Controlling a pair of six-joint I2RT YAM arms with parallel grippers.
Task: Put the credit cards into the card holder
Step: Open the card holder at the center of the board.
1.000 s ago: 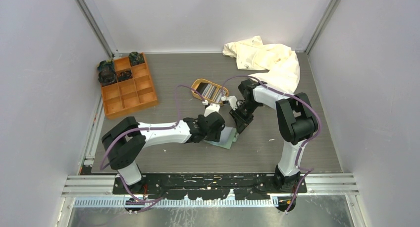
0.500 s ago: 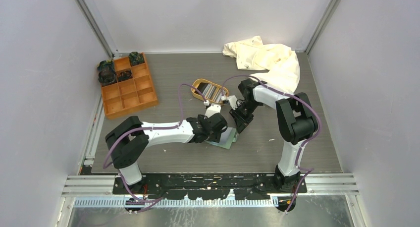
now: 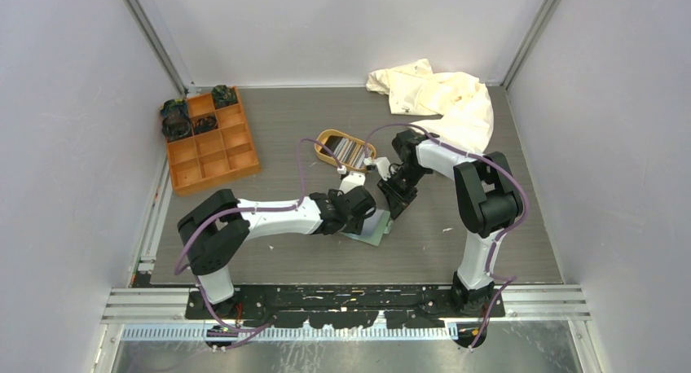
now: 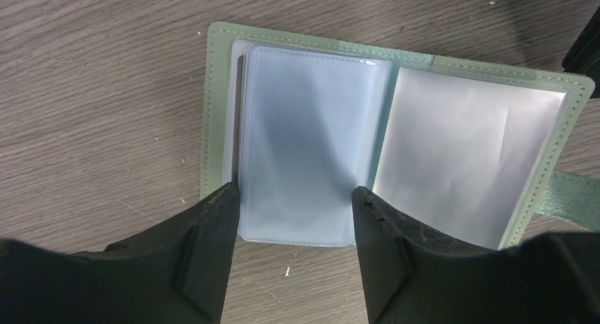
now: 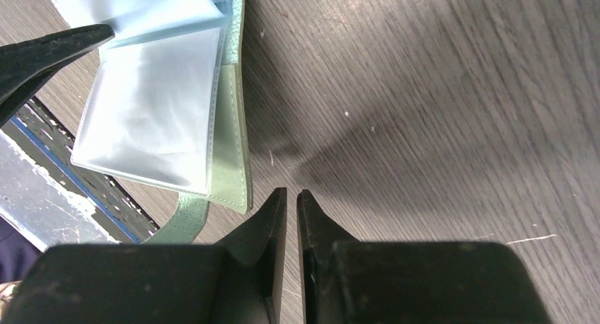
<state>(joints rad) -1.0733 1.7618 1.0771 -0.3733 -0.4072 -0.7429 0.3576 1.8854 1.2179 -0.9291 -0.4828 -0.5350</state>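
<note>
1. One card holder (image 4: 311, 133) lies open on the tabletop (image 3: 489, 226) near its middle, clear sleeves facing up.
2. One oval tray (image 3: 326, 137) behind it holds the credit cards (image 3: 349, 151); how many cannot be told.
3. The left fingers (image 4: 212, 253) are spread wide, flanking the sleeve stack. The right fingers (image 5: 262, 232) are nearly together and empty, just beside the holder's edge.
4. Since a second ago, the left arm has slid slightly rightward. The holder, tray and right arm are unchanged.

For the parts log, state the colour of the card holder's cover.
The card holder cover is sage green; clearest in the left wrist view.
</note>
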